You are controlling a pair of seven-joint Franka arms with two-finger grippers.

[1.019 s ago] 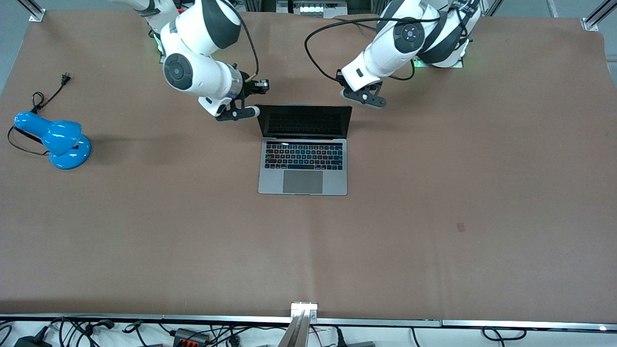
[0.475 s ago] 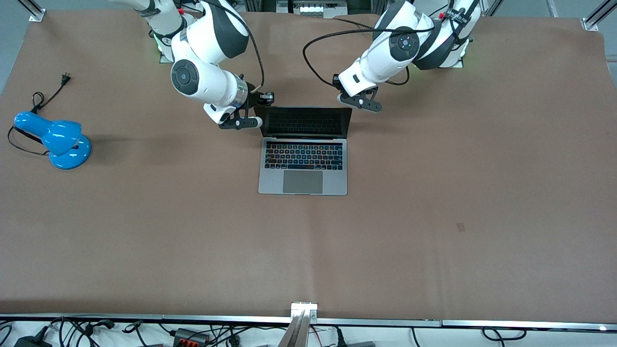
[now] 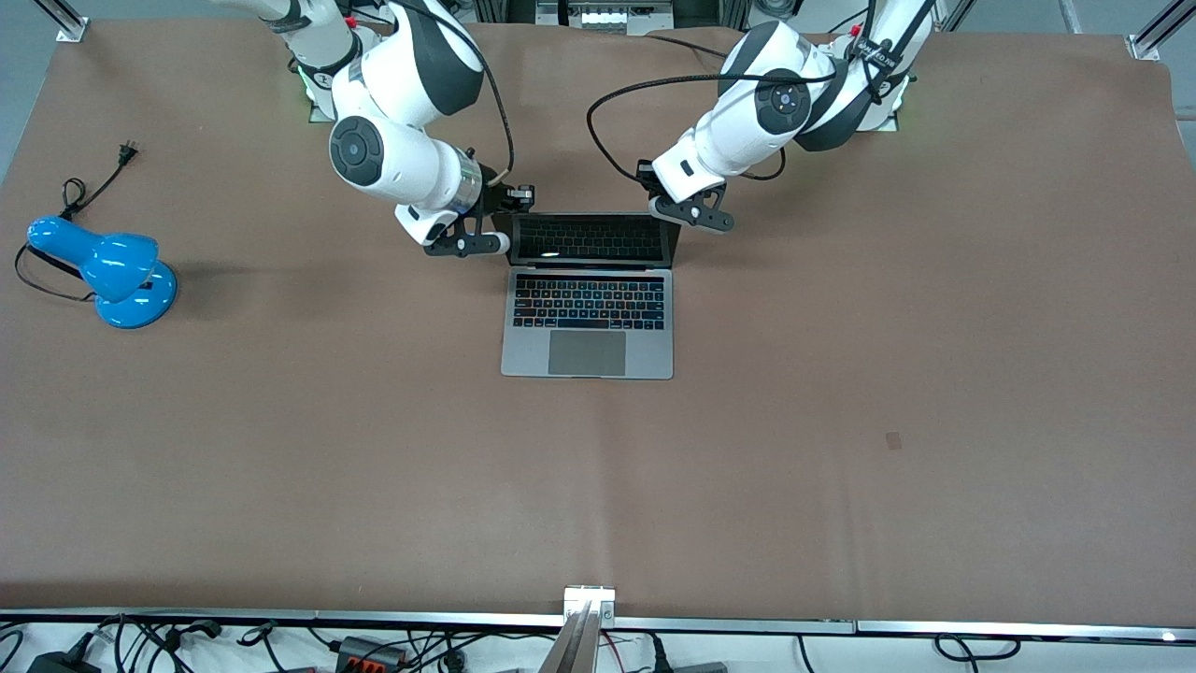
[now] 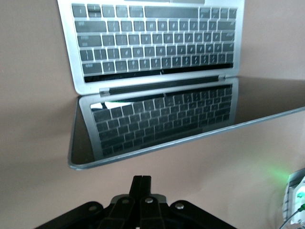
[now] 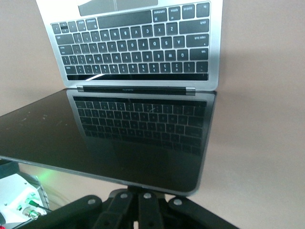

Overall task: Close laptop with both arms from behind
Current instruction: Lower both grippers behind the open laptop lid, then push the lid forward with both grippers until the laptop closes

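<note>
Bare table point(image 3: 841, 308) around the laptop point(image 3: 589, 322); blue lamp point(image 3: 107, 271) well apart.

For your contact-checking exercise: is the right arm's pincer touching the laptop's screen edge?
Cannot tell. In the right wrist view the right pincer sits right at the laptop screen's top edge, which overlaps it, so neither gap nor contact shows plainly.

Robotics lab bench: two white robot arms point(image 3: 402, 112) bolted along one edge of a brown-covered table point(image 3: 841, 421), aluminium frame rails point(image 3: 589, 622) at the edge nearest the front camera, loose cables and power adapters point(image 3: 355, 647) just beside those rails.
</note>
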